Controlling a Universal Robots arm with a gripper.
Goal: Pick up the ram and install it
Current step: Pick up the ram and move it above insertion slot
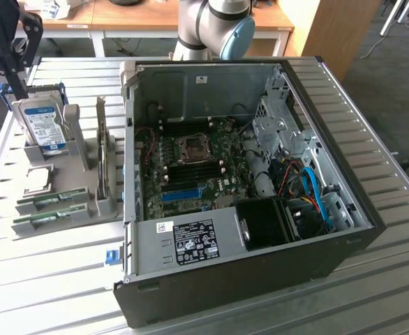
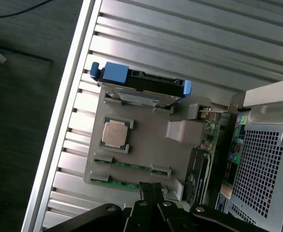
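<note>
Two alike green ram sticks lie side by side in slots of a grey holder [image 1: 79, 202] on the table, at the exterior view's left. One stick [image 1: 51, 200] [image 2: 132, 166] is closer to the CPU, the other [image 1: 47, 220] [image 2: 113, 182] closer to the holder's edge. I cannot tell which of them is the ram of the task. My gripper [image 1: 19, 89] [image 2: 151, 189] hangs high above the holder's far end, near the hard drive. Its fingers are shut and hold nothing. The open computer case [image 1: 211, 237] lies beside the holder, its motherboard [image 1: 190, 164] exposed.
In the same holder a blue-labelled hard drive [image 1: 44, 125] [image 2: 141, 89] stands upright and a CPU [image 1: 38, 179] [image 2: 116, 134] lies flat. An upright card [image 1: 105, 164] stands between holder and case. The slatted metal table [image 1: 44, 279] ends just beyond the holder.
</note>
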